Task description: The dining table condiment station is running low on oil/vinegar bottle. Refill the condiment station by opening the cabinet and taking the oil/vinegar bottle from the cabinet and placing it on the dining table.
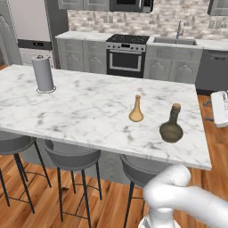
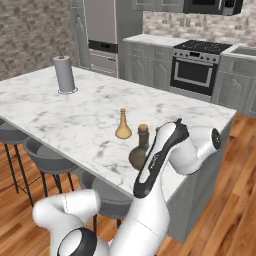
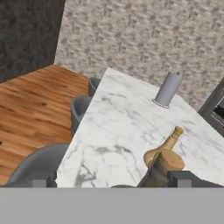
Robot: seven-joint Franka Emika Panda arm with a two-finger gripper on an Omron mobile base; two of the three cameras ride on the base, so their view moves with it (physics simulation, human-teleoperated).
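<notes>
The dark olive-green oil/vinegar bottle (image 1: 171, 129) stands upright with its cork on near the right end of the dining table (image 1: 84, 104), close to the front edge. In the right base view my forearm partly covers the bottle (image 2: 138, 153). In the hand view my gripper (image 3: 111, 181) is open, and the bottle's cork and neck (image 3: 162, 168) rise between its fingertips, nearer the right one, untouched. Grey upper wall cabinets (image 1: 84, 3) line the far wall, cut off at the top edge of the left base view.
A slim pale tan flask (image 1: 136, 110) stands just left of the bottle. A grey paper towel roll (image 1: 43, 73) sits at the table's far left. Round grey stools (image 1: 71, 156) are tucked under the near edge. An oven (image 1: 126, 58) and base cabinets stand behind.
</notes>
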